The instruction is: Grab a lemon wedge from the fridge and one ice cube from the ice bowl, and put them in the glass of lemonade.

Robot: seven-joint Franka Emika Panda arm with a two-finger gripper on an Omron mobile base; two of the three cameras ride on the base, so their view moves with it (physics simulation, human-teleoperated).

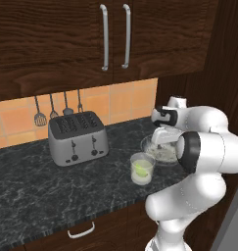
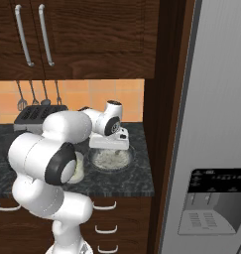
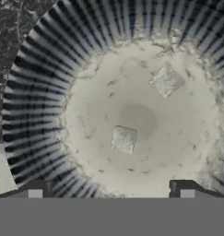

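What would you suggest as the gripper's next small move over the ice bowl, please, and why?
Probably a short descent onto the nearer ice cube. The gripper hangs open above the ice bowl, with that cube lying roughly between its fingertips. The lemon wedge already sits in the glass of lemonade.

Even, soft rendered light fills the kitchen without hard shadows or glare, the dark wood cabinets [image 1: 57, 34] and black counter [image 1: 37, 191] staying dim, while the hand view looks slightly blurry, the ice bowl [image 3: 39, 92] ribs smearing toward the edges.
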